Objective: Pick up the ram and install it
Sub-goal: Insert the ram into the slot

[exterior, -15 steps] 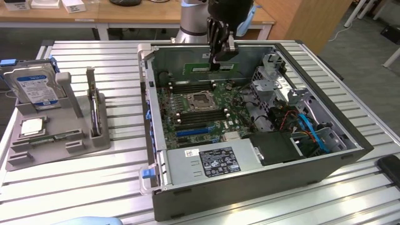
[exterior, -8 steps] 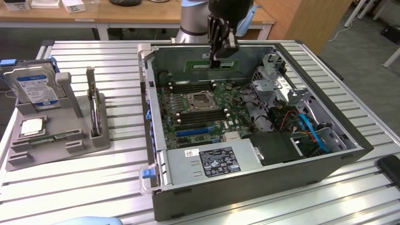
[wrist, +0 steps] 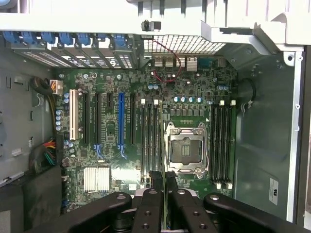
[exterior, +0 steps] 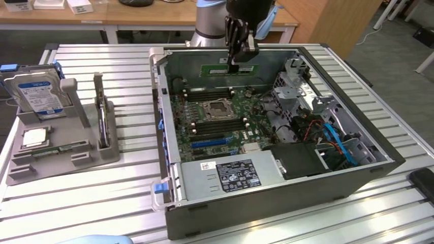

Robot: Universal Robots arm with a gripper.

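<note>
The ram (exterior: 229,69), a thin green stick, hangs level above the open computer case (exterior: 271,203), over its motherboard. My gripper (exterior: 241,60) comes down from above and is shut near the stick's middle. In the wrist view the black fingertips (wrist: 156,177) stand close together, with the motherboard (wrist: 112,131) below them. The long memory slots (wrist: 150,141) lie beside the CPU socket (wrist: 187,148), and a second bank of slots (wrist: 222,143) runs along the socket's other side.
On the exterior view's left a grey holder (exterior: 61,160) carries a blue-labelled hard drive (exterior: 40,96), a dark upright card (exterior: 101,117) and a CPU chip (exterior: 34,137). Inside the case are the power supply (exterior: 234,175), drive cage (exterior: 298,86) and blue cables (exterior: 342,147).
</note>
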